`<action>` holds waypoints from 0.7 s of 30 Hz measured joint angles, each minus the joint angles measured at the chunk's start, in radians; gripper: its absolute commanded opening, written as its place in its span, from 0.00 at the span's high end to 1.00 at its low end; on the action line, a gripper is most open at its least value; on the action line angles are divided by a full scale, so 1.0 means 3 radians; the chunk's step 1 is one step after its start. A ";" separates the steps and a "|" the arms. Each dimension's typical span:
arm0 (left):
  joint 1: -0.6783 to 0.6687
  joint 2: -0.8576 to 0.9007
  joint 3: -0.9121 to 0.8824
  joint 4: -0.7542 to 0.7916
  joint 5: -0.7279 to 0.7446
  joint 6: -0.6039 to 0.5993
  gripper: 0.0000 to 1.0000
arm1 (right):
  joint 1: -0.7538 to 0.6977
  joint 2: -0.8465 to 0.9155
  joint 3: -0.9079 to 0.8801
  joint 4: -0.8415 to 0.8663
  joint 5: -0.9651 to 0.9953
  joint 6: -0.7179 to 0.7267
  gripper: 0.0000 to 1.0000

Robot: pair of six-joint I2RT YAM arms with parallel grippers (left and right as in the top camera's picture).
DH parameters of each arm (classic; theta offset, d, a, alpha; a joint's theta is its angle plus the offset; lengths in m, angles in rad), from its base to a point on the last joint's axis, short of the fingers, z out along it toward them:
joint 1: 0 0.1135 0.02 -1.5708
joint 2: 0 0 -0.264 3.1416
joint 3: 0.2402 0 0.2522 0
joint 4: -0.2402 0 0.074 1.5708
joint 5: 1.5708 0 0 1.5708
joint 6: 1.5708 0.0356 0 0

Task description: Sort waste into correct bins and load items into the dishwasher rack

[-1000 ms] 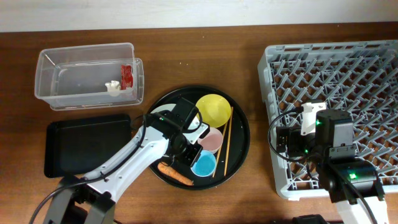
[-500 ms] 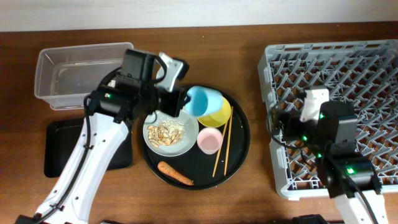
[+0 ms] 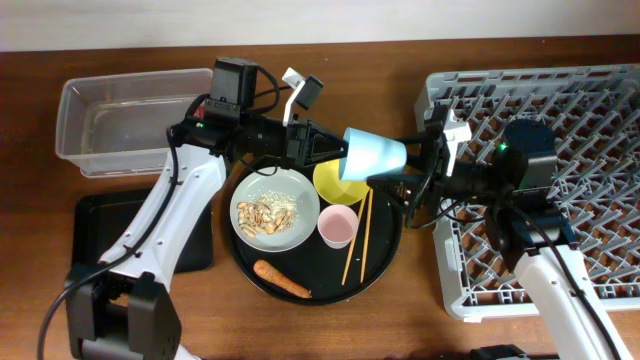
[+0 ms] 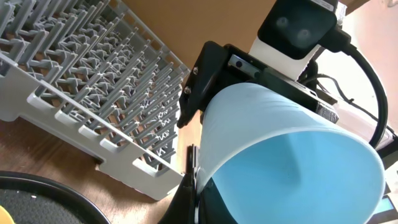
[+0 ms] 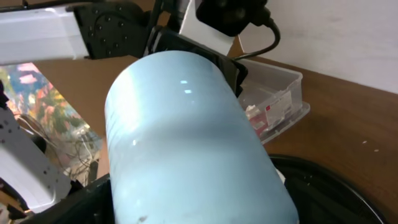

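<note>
Swung the small blue cup [image 3: 375,155] rightward since half a second ago, away from the yellow bowl's [image 3: 333,186] left rim and out to mid-air over the right part of the large round black tray [image 3: 385,255]. Reached the right gripper [image 3: 418,170] leftward off the dishwasher rack [image 3: 580,120] in the same interval, up to the cup.

Cup now between the two grippers, clear of the desk [image 3: 330,70]. Rim at the wide end clamped in the left gripper [image 3: 338,152], with a dark finger [image 4: 189,186] against the rim edge in left wrist view. Narrow base end at the right gripper, jaws spread to either side of it. Can't tell whether pressing on the wall or just short of it.

Long axis horizontal, running left–right across the overhead view: mouth toward the left arm, base toward the right arm and the rack.

Left wrist view: looks into the pale blue inside, the right gripper's black body behind it and the rack beyond. Right wrist view: outer wall only, filling most of the frame — plus the clear tub [image 5: 283,93] with red wrapper [image 5: 273,107] and white paper [image 5: 252,112] inside, mostly hidden under the left arm from overhead.

Also on the tray: grey plate [image 3: 300,195] with scraps [image 3: 265,212], pink cup [image 3: 338,225], chopsticks [image 3: 357,240], carrot [image 3: 282,280].
</note>
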 measured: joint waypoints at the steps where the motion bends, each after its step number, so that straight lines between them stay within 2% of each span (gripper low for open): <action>1: 0.0000 0.0000 0.0000 0.0000 0.0008 0.0000 1.00 | 0.0000 0.0001 0.0000 0.0027 -0.0003 -0.0001 0.20; 6: 0.0004 0.0000 0.0000 0.0000 0.0057 0.0000 1.00 | 0.0000 0.0001 0.0000 0.0219 -0.0136 0.0001 0.39; 10: 0.0022 0.0000 0.0000 0.0001 0.0103 0.0001 0.99 | 0.0000 0.0001 0.0000 0.0223 -0.0216 0.0011 0.49; 11: 0.0022 0.0000 0.0000 0.0001 0.0100 0.0001 0.94 | 0.0000 0.0001 0.0000 0.0223 -0.0216 0.0014 0.49; 12: 0.0022 0.0000 0.0000 0.0001 0.0100 0.0001 0.75 | 0.0000 0.0001 0.0000 0.0221 -0.0223 0.0018 0.53; 13: 0.0022 0.0000 0.0000 0.0001 0.0083 -0.0005 0.63 | 0.0000 0.0001 0.0000 0.0223 -0.0220 0.0011 0.56; 15: 0.0005 0.0000 0.0000 -0.0023 0.0047 -0.0024 0.55 | 0.0000 0.0001 0.0000 0.0205 -0.0111 0.0013 0.58; 16: -0.0001 0.0000 0.0004 -0.0102 -0.0106 -0.0024 0.51 | 0.0000 0.0001 0.0009 0.0089 0.0005 0.0009 0.59; 19: 0.0123 -0.0001 0.0024 -0.0656 -0.1376 -0.0038 0.46 | -0.0025 0.0020 0.0032 -0.0585 0.0819 0.0018 0.63; 21: 0.0451 -0.0113 0.0013 -0.1133 -0.2571 -0.0038 0.45 | -0.0187 0.0020 0.0053 -0.0922 0.1190 0.0014 0.64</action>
